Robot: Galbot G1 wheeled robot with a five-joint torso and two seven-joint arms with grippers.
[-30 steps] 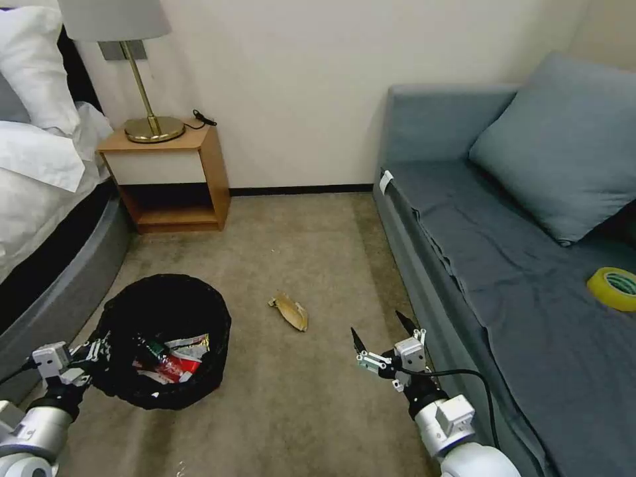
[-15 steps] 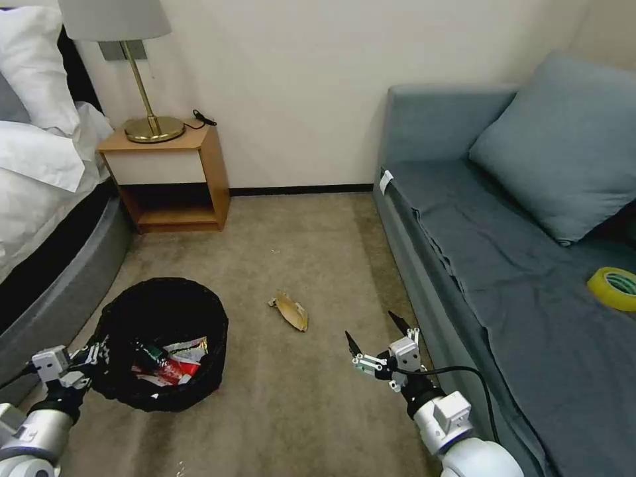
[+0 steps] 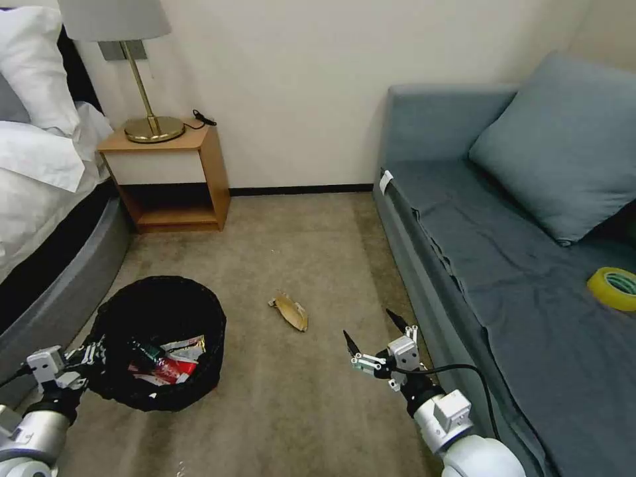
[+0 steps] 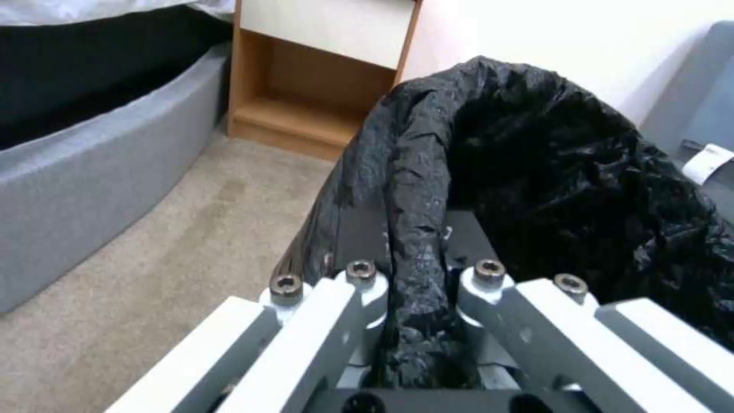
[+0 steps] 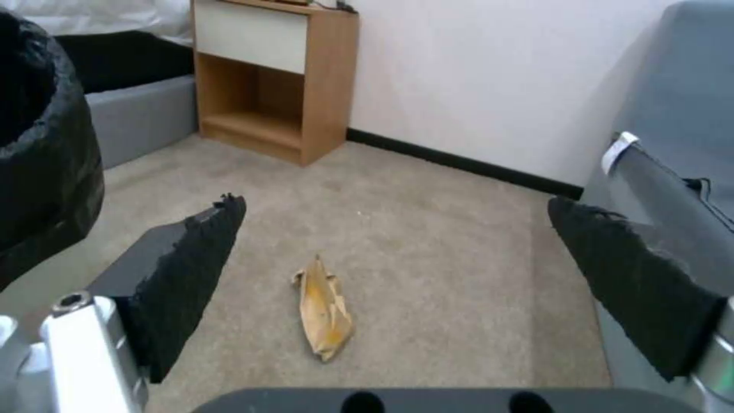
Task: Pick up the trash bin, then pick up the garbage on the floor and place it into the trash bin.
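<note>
Head view: the tan scrap [image 3: 290,311] lies on the carpet ahead-left of the right gripper [image 3: 375,334], fingers wide, long axis roughly fore-aft; left gripper [image 3: 85,361] clamps the trash bin [image 3: 159,341] rim.

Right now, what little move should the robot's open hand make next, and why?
Probably ease the right gripper forward and down toward the tan curled scrap on the beige carpet. Its black fingers are spread wide, and in the right wrist view the scrap lies between them, untouched. The left gripper is clamped on the rim of the round black lined trash bin, which already holds other litter.
</note>
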